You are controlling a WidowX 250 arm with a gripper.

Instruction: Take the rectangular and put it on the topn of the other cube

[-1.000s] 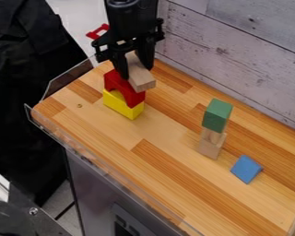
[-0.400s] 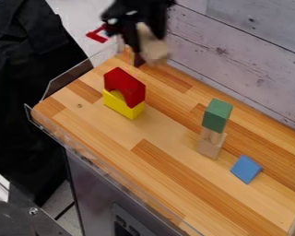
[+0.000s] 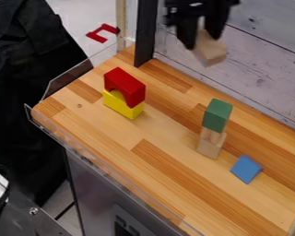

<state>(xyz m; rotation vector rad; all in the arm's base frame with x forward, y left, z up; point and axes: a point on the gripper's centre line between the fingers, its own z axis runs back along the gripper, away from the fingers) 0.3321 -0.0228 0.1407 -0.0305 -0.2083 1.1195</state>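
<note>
Wooden block (image 3: 210, 49) hangs gripped while a black panel (image 3: 117, 232) bears pale, unreadable marks (image 3: 125, 227)

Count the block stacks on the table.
2: the red arch on the yellow block, left in view, and the green block atop bare wood, right in view.

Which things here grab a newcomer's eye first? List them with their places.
Likely first is the pale wooden block in the black gripper, raised before the plank wall at upper right. Next comes the bright red arch block atop the yellow block, left on the counter, then the green block crowning a wooden stack at right.
</note>
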